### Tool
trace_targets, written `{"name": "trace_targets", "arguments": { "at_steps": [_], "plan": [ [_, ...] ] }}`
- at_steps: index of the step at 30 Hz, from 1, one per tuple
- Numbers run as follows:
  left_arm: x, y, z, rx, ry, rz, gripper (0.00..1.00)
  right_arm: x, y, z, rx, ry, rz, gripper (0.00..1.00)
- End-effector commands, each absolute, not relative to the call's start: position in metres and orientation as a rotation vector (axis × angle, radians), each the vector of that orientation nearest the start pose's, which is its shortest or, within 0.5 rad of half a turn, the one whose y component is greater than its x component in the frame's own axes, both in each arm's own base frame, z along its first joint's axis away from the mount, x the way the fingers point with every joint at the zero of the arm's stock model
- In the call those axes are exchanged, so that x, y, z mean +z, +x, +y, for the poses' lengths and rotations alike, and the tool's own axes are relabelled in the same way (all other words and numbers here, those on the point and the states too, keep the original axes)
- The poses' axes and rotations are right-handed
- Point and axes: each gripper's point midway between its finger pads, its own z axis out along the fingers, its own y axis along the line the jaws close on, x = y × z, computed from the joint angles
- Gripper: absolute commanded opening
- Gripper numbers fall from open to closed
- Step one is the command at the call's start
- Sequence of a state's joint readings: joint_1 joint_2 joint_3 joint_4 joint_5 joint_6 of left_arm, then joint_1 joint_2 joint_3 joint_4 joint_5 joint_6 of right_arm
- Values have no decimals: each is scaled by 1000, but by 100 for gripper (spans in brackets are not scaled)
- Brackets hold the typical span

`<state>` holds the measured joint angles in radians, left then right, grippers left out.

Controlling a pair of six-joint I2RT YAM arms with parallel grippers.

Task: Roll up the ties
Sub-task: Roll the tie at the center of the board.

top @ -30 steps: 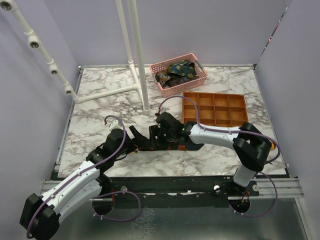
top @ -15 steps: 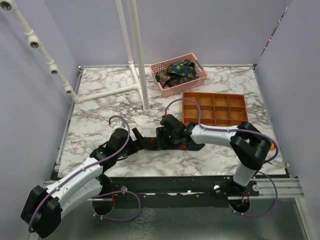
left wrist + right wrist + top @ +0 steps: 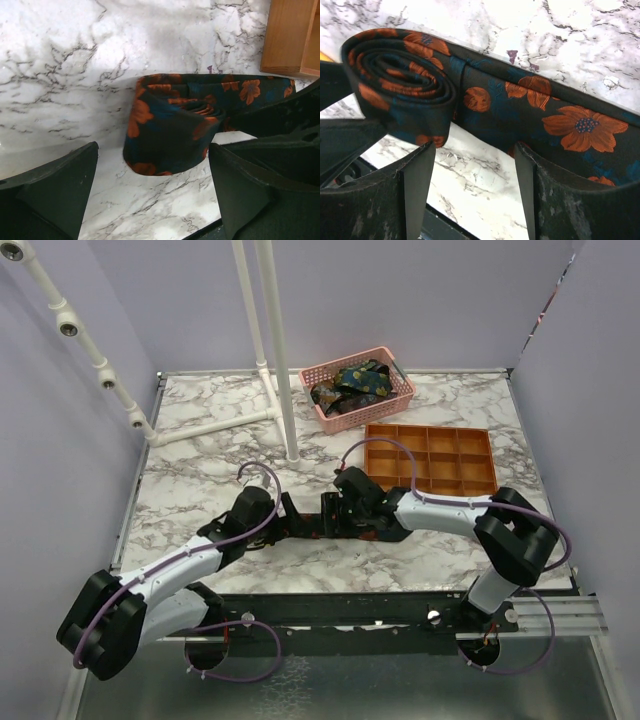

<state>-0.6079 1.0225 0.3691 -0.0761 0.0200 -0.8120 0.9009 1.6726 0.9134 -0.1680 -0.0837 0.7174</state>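
The tie [image 3: 570, 120], dark with orange flowers, lies on the surface [image 3: 60, 60] near its front edge. One end is wound into a loose roll [image 3: 170, 130] and the rest runs flat toward the tray [image 3: 292, 35]. The left gripper [image 3: 152, 150] is spread, a finger on either side of the roll, neither clearly touching it. The right gripper [image 3: 475, 147] is spread too, straddling the flat stretch just beside the roll. Nothing pinches the roll, so it may spring open. A push on the smooth marble could slide it rather than turn it, and uneven pressure could skew the layers. More ties [image 3: 350, 385] wait in the basket [image 3: 370, 417].
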Motion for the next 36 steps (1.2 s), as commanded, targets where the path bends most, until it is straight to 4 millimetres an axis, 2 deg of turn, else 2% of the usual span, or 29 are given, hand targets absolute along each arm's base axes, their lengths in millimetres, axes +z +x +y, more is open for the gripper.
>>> {"name": "trace_targets", "arguments": {
  "at_steps": [1, 4, 10, 13, 16, 20, 23, 25, 28, 32, 33, 36],
  "plan": [
    [67, 224, -204, -794, -164, 2357, 90, 62, 209, 334, 803, -283, 2588, 69],
    [65, 228, -205, -792, -161, 2348, 87, 70, 216, 331, 793, -248, 2566, 69],
    [56, 227, -217, -832, -98, 2387, 76, 65, 222, 329, 784, -211, 2584, 67],
    [53, 224, -221, -858, -77, 2397, 63, 60, 224, 329, 779, -193, 2596, 67],
    [52, 224, -220, -854, -73, 2395, 45, 60, 225, 326, 770, -168, 2596, 66],
    [53, 226, -217, -815, -74, 2408, 22, 71, 226, 314, 728, -138, 2570, 66],
    [49, 227, -207, -709, -71, 2468, 0, 80, 226, 299, 677, -110, 2539, 66],
    [46, 228, -194, -587, -81, 2515, 0, 89, 222, 285, 654, -95, 2514, 66],
    [52, 232, -169, -341, -104, 2542, 0, 88, 210, 261, 606, -68, 2508, 66],
    [70, 236, -147, -60, -99, 2536, 0, 72, 189, 232, 564, -24, 2540, 66],
    [80, 240, -147, -9, -96, 2519, 0, 63, 181, 225, 551, -14, 2561, 66],
    [92, 242, -140, 192, -80, 2485, 0, 50, 168, 213, 552, 21, 2586, 65]
  ]
}}
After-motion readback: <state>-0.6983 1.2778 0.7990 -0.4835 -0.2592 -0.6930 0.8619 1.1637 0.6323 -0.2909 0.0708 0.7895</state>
